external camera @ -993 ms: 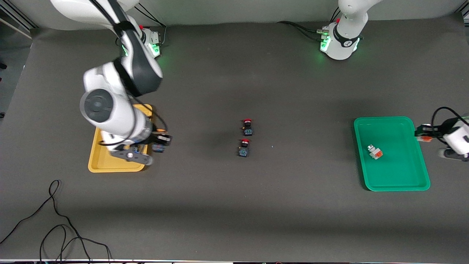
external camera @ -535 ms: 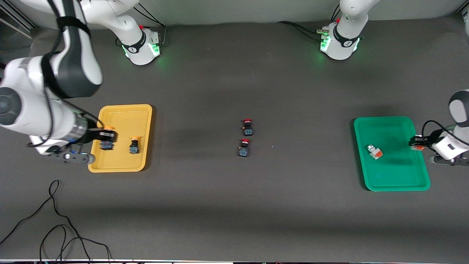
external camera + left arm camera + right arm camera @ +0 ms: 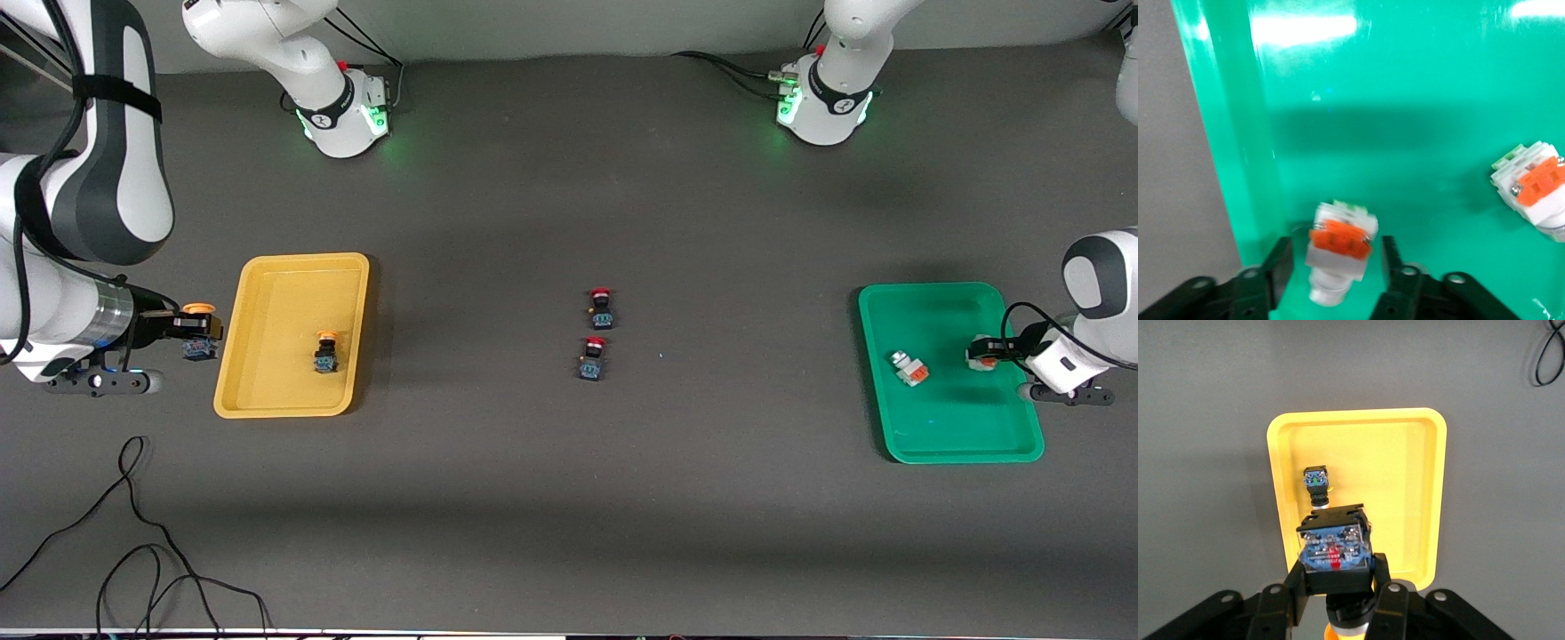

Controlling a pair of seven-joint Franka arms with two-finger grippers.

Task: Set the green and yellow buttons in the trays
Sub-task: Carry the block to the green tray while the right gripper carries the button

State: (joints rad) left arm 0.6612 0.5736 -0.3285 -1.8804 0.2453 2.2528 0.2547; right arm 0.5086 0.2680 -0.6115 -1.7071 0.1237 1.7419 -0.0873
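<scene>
My right gripper (image 3: 201, 336) is shut on a black button with an orange-yellow cap (image 3: 198, 310), beside the yellow tray (image 3: 267, 404) on its right-arm end; the right wrist view shows the held button (image 3: 1335, 553) and the tray (image 3: 1435, 493). A second yellow-capped button (image 3: 326, 353) stands in that tray. My left gripper (image 3: 983, 353) is open over the green tray (image 3: 942, 440). A whitish block with an orange face (image 3: 1338, 250) sits between its fingers (image 3: 1279, 257), with gaps on both sides. Another whitish block (image 3: 909, 368) lies in the green tray.
Two black buttons with red caps (image 3: 601, 308) (image 3: 593, 357) stand mid-table, one nearer the front camera than the other. Black cables (image 3: 133, 533) lie on the table near the front edge at the right arm's end.
My right gripper swung from over the yellow tray to beside it, still holding its button. My left gripper moved in over the green tray with the whitish block.
</scene>
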